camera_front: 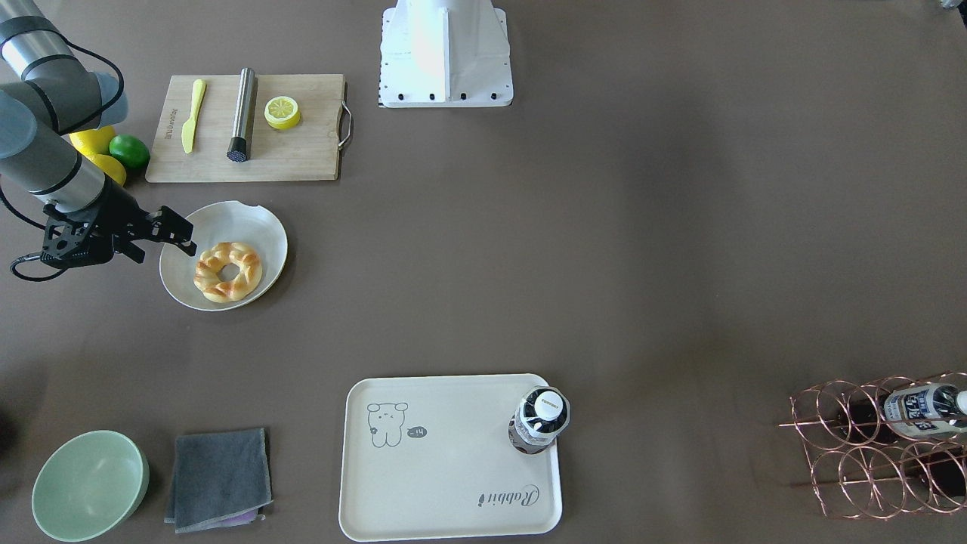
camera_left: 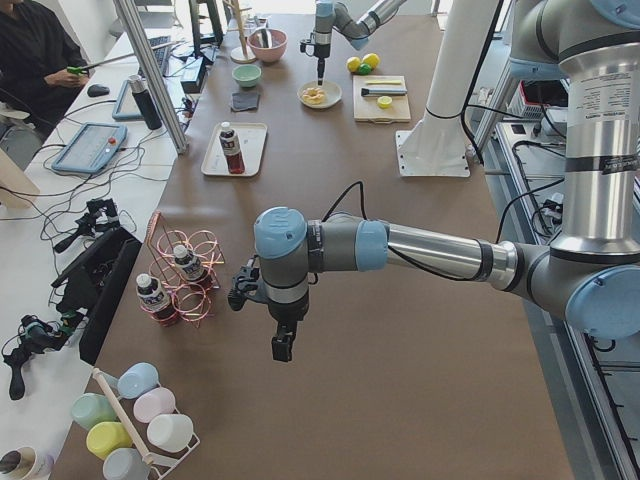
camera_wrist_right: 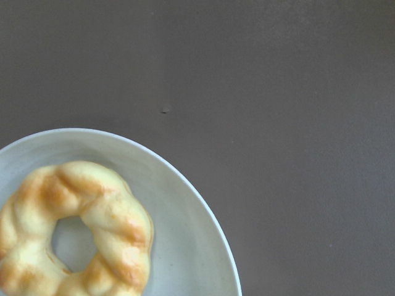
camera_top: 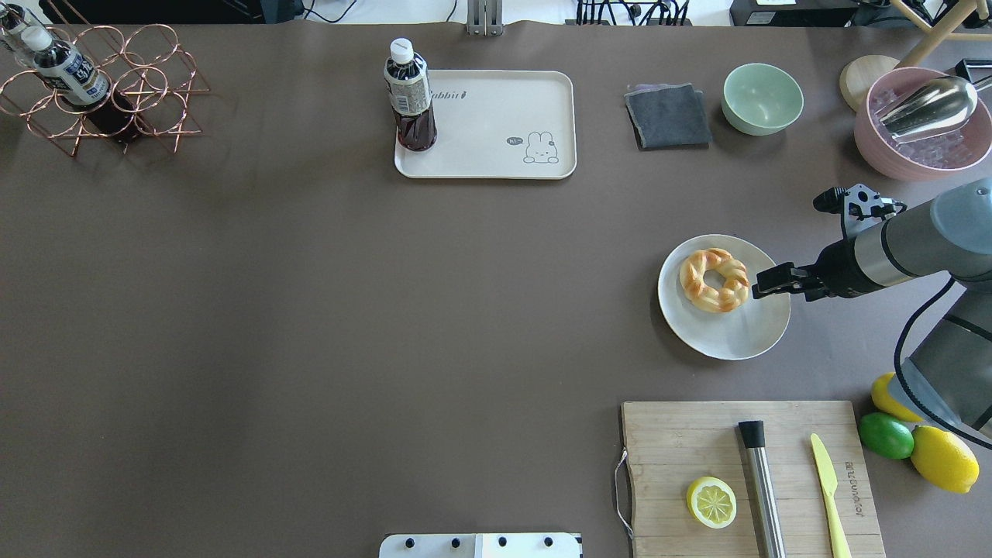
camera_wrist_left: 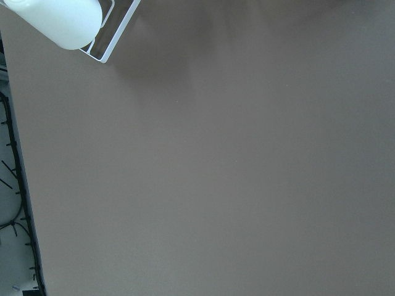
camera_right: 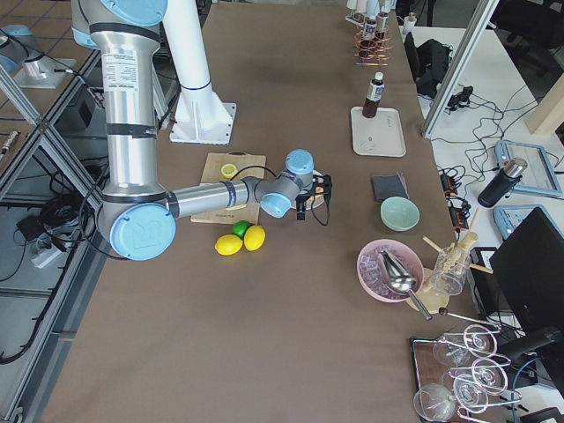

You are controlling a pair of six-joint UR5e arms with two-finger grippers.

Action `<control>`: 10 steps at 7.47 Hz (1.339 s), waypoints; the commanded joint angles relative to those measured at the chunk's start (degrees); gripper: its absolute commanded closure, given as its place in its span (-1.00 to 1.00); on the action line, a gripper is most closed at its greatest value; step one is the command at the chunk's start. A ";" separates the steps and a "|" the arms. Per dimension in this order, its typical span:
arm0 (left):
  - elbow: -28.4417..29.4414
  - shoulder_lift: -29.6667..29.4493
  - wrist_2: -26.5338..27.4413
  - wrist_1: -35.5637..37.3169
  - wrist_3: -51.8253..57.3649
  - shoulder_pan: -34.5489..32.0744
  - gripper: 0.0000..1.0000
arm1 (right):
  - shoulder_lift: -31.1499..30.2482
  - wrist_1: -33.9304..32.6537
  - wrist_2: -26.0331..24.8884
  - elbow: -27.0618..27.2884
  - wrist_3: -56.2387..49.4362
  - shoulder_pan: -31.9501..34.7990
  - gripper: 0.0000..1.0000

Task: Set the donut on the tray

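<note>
So a drink bottle (camera_front: pixel 539 419) stands upright in one corner of the tray (camera_front: pixel 446 483), with a grey cloth (camera_front: pixel 219 480) and green bowl (camera_front: pixel 89 483) beside it on the tabletop (camera_front: pixel 604 264). The donut (camera_front: pixel 227 271) lies in the white bowl (camera_front: pixel 264 223), near the cutting board (camera_front: pixel 302 151) with its lemon half (camera_front: pixel 282 112). Over the bowl's rim hangs the right tool (camera_top: pixel 763 283); can't tell if it's open. Only the left-side view catches the left tool (camera_left: pixel 283 348), near the wire rack (camera_left: pixel 190 280), and I can't tell its state either.
</note>
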 commanded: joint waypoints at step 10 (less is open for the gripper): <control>0.25 -0.51 0.00 0.17 0.00 0.28 -0.97 | -0.69 0.28 0.04 2.44 0.71 0.53 1.00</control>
